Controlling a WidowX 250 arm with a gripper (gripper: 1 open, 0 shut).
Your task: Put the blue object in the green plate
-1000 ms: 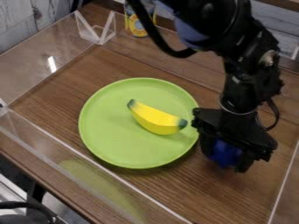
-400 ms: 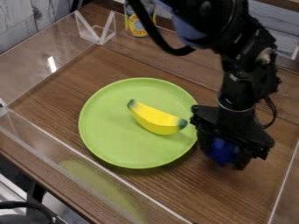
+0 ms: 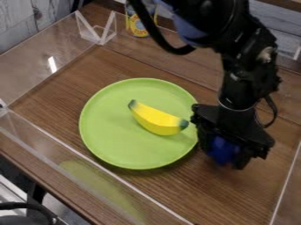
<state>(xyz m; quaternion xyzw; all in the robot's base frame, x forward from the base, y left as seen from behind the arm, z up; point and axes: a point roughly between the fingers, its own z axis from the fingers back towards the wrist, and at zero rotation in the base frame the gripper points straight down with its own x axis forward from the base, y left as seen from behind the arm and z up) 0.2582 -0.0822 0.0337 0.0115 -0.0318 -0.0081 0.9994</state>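
The surface is a dark brown wood-grain table (image 3: 83, 75), its grain running diagonally across the view; clear acrylic walls (image 3: 30, 53) fence it in on the left and along the near edge, catching pale reflections, and a small clear triangular stand (image 3: 94, 29) sits at the far left corner; behind it, at the top of the view, a yellow container (image 3: 137, 22) stands partly cut off, and the rest of the room beyond is too dark and cropped to read. In the middle of the table lies the green plate (image 3: 112, 132), round and lime-coloured with a shallow rim; a yellow banana (image 3: 157, 119) rests on it, slightly right of the plate's centre, its dark tip pointing toward the far left. The black robot arm (image 3: 241, 61) comes down from the upper right, cables looping around its upper section, and ends with the gripper (image 3: 230, 148) pointing straight down at the table just right of the plate's rim; the blue object (image 3: 224, 149) shows between the black fingers (image 3: 207, 136) as a deep-blue patch, low against the wood and outside the plate, close beside its right edge; the fingers stand on either side of it and appear clasped around it, though the contact itself is hidden by the black housing; whether the block rests on the table or is lifted just clear of it cannot be told from this angle.
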